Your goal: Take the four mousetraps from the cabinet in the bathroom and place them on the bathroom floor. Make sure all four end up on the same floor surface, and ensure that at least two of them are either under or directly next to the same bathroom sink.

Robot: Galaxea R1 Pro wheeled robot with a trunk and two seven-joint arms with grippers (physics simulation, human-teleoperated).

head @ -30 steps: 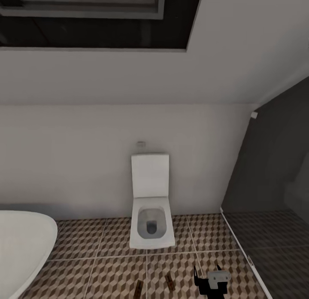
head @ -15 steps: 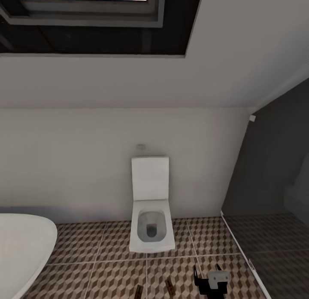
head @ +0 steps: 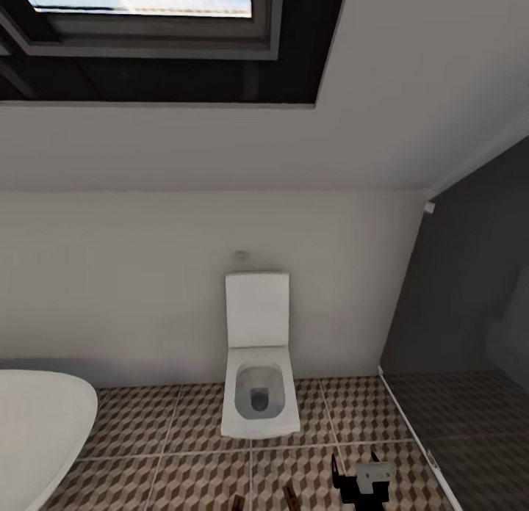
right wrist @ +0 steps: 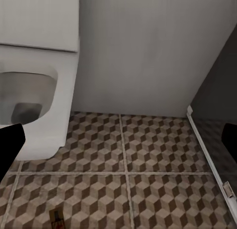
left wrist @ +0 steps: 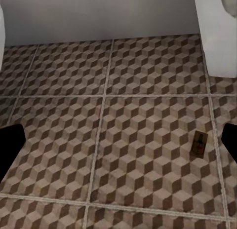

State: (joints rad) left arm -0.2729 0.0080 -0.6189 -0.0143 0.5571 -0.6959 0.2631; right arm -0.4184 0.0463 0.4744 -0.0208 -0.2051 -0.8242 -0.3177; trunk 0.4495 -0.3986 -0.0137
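mousetraps: two slivers at the bottom edge of the head view, one (head: pixel 292 491) lower centre, another (head: pixel 238 502) just left of it; both cut off by the frame, lying flat on the tiles
mousetrap, left wrist view: one trap (left wrist: pixel 199 143) flat on the tiles at right of frame, well apart from the toilet base
mousetrap, right wrist view: one trap (right wrist: pixel 57 219) at lower left, partly cropped
handling: judged light, stiff, thin wooden slab; wire parts could snag or spring; low profile on tile makes pinching hard
grip spot: judged best across the short width on the long wooden edges, clear of the wire and red spot
right hand: (head: pixel 358 484) lower right of the head view; dark fingers seem spread with nothing between them; in the right wrist view the tips sit at the far left and right frame edges, so wide and empty
left hand: tips at the far left and right edges of the left wrist view, so wide apart, holding nothing
bathroom floor: (head: pixel 184 481) cube-pattern tiles, pale grout, hard and flat; a trap would slide easily
darker floor: (head: pixel 470 423) grey shaded section at right, behind a white strip
toilet: (head: pixel 258 364) white, centre, lid up, against the back wall
bathtub: (head: pixel 37 423) white rounded rim, lower left
wall: (head: pixel 132 276) plain white
window: (head: pixel 147 4) upper left, dark frame
sink and cabinet: placement near a sink cannot be judged here
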